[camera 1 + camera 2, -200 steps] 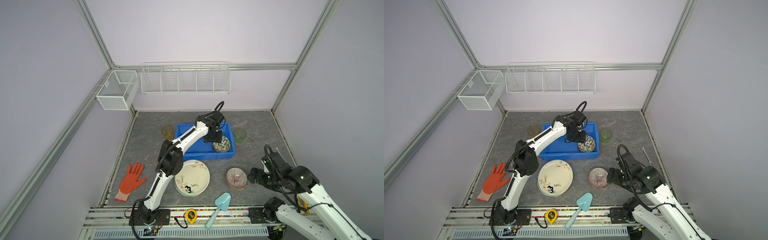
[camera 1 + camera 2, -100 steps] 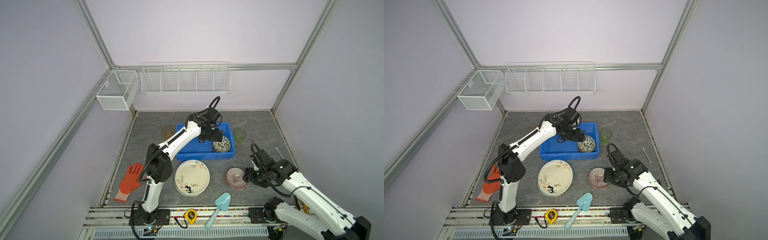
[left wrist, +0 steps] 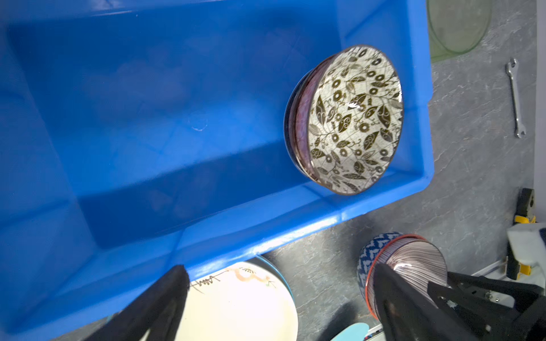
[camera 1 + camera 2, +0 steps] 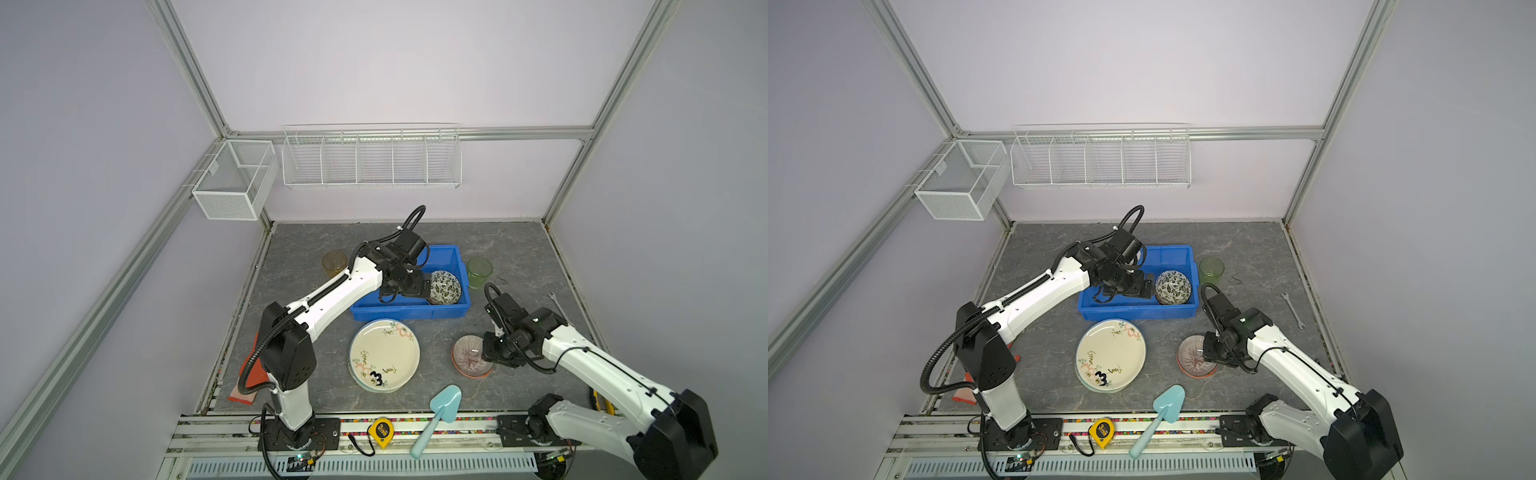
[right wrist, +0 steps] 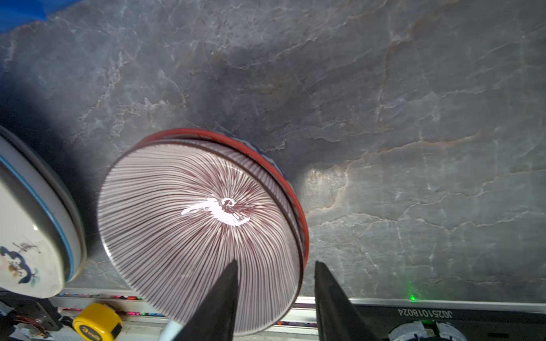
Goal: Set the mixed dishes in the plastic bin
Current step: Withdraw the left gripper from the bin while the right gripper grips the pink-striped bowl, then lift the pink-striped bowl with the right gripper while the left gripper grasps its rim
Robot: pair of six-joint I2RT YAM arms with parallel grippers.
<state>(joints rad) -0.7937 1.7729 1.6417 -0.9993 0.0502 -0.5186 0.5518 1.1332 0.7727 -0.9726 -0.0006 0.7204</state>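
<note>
The blue plastic bin (image 4: 415, 313) (image 4: 1138, 313) holds a leaf-patterned bowl (image 4: 445, 286) (image 3: 354, 118) leaning at its right end. My left gripper (image 4: 422, 286) (image 3: 280, 268) hovers open just left of that bowl, holding nothing. A pink striped bowl (image 4: 469, 357) (image 5: 192, 224) nests in an orange-rimmed bowl on the table. My right gripper (image 4: 488, 353) (image 5: 275, 262) straddles its right rim, one finger inside and one outside, with a small gap still showing. A cream doodle plate (image 4: 384, 355) tops a stack. An amber cup (image 4: 334, 262) and a green cup (image 4: 479, 272) flank the bin.
A teal scoop (image 4: 444, 401) and a yellow tape measure (image 4: 381, 432) lie by the front rail. A wrench (image 4: 557, 301) lies at the right, an orange glove (image 4: 257, 370) at the left behind my left arm. White wire baskets (image 4: 370, 160) hang on the back wall.
My left gripper opened, let go of the leaf bowl and drew back to the left. My right arm reached in to the pink bowl and its jaws narrowed around the rim.
</note>
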